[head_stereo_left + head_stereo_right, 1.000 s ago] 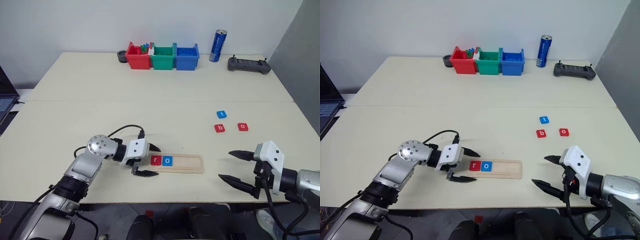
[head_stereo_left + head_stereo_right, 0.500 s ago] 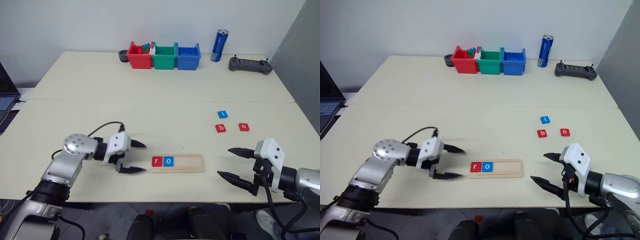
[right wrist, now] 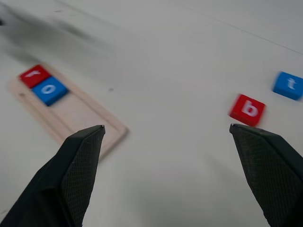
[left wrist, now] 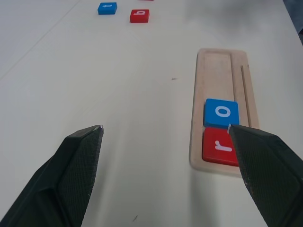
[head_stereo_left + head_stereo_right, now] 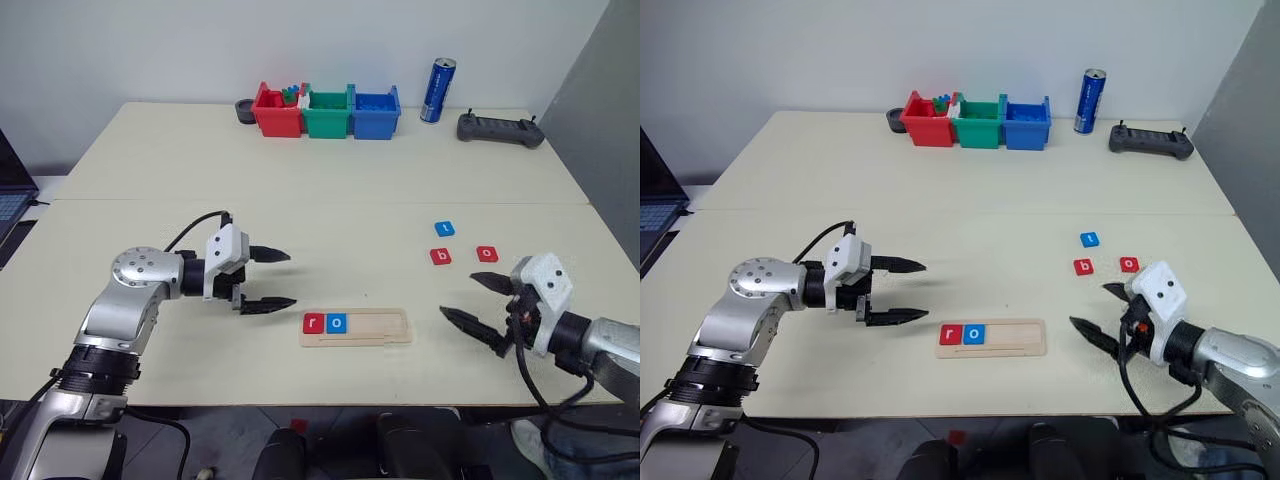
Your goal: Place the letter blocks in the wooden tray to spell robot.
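The wooden tray (image 5: pixel 380 327) lies near the table's front edge. At its left end sit a red r block (image 5: pixel 314 322) and, beside it, a blue o block (image 5: pixel 337 322). Three letter blocks lie loose to the right and further back: blue t (image 5: pixel 444 229), red b (image 5: pixel 439 256) and red o (image 5: pixel 487 254). My left gripper (image 5: pixel 290 279) hovers open and empty, left of the tray and a little behind it, pointing right. My right gripper (image 5: pixel 460 296) is open and empty, right of the tray and in front of the b block (image 3: pixel 247 109).
Red (image 5: pixel 277 112), green (image 5: pixel 326 113) and blue (image 5: pixel 375 113) bins stand in a row at the back of the table. A blue can (image 5: pixel 436 91) and a dark controller (image 5: pixel 500 129) are to their right. A laptop (image 5: pixel 10 200) is at the far left.
My left gripper has pulled back from the tray's left end, rising and shifting left. My right gripper has moved forward and turned towards the loose blocks. The blocks have not moved.
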